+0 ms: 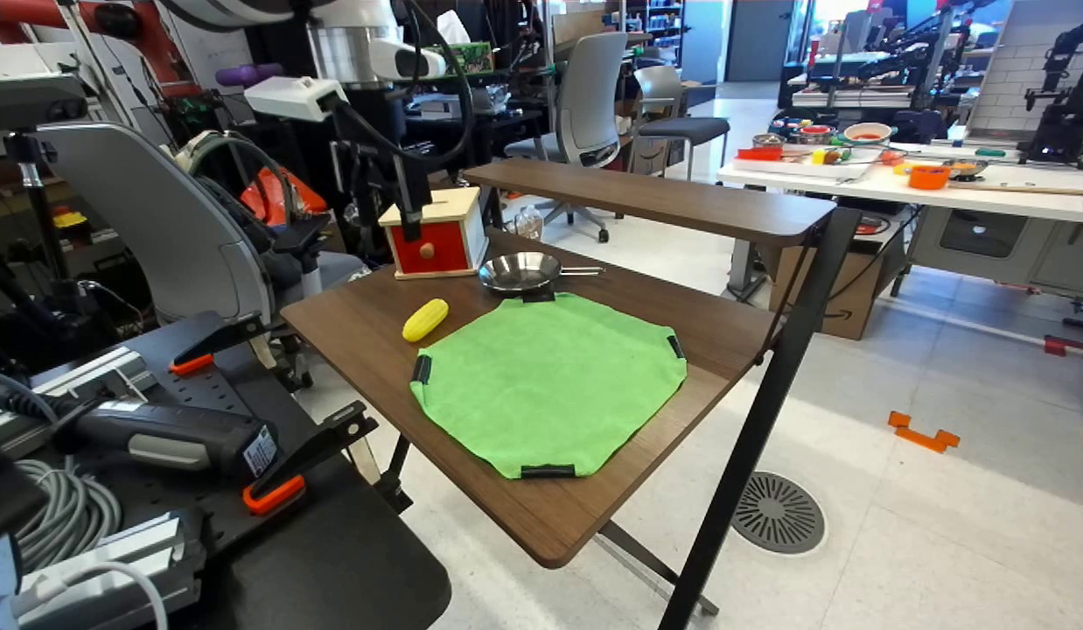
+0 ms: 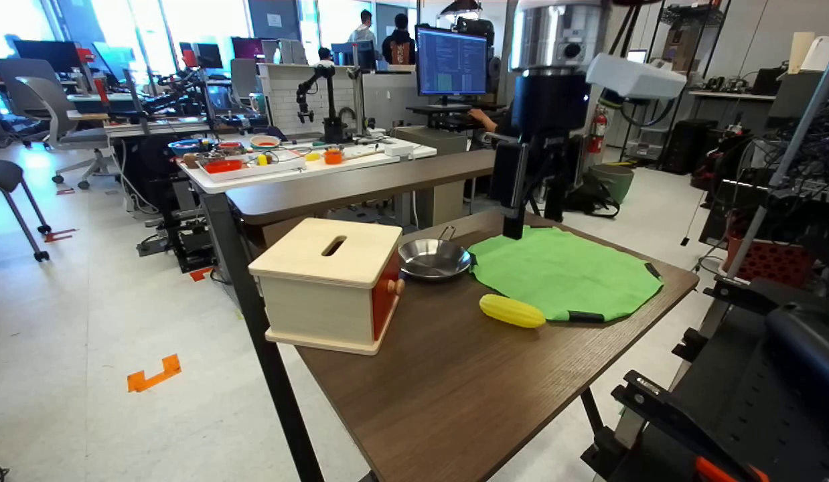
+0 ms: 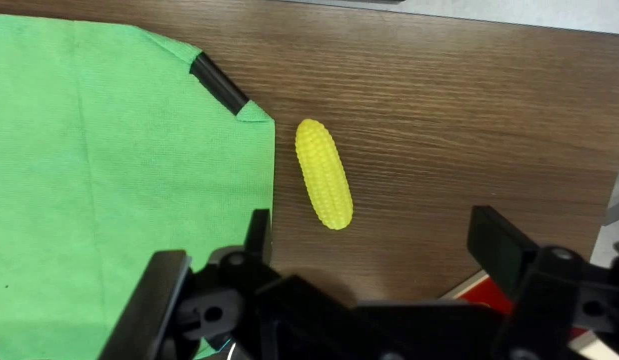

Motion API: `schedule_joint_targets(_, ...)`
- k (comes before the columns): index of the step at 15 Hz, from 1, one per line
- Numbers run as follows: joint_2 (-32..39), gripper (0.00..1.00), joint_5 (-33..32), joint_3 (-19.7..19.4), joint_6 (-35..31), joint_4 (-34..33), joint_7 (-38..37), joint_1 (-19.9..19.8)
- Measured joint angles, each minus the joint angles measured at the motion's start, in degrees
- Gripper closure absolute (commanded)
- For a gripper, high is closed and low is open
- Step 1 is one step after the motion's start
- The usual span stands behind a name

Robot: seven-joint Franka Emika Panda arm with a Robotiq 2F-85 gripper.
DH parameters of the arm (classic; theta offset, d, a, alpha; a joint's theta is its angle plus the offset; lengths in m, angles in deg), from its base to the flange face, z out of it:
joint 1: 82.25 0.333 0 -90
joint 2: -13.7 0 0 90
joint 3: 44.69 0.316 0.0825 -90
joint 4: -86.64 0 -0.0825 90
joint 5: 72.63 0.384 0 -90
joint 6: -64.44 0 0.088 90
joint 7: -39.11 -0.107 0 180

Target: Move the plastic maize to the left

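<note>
A: Hand (image 3: 371,220) status?
B: Spread, holding nothing. Plastic corn cob (image 3: 324,175) lies on the counter (image 3: 464,125), 3 o'clock of the green cloth mat (image 3: 154,160), wrist view.
A: Approach?
B: We'd nudge toward 10–11 o'clock there, square up across its waist, descend. Both exterior views show our height above the counter; wrist doesn't.

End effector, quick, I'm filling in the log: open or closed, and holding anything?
End effector: open, holding nothing; the plastic maize lies on the table.

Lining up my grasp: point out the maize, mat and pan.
Maize (image 3: 324,175), wrist view: middle of its body.
Mat (image 1: 550,382), in an exterior view: bare middle.
Pan (image 2: 434,261), in an exterior view: inside of its bowl.
</note>
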Motion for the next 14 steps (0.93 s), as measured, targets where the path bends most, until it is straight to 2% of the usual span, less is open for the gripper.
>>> schedule_joint_targets(4,7.4,0.00,1.7,0.3,0.1,-4.9,2.6,0.0)
schedule_joint_targets(12,17.6,0.00,1.8,-0.1,0.6,-11.0,2.1,0.1)
schedule_joint_targets(13,18.4,0.03,1.8,-0.1,0.6,-11.6,1.8,0.1)
schedule_joint_targets(14,19.1,0.26,1.8,-0.2,0.6,-12.1,1.5,0.1)
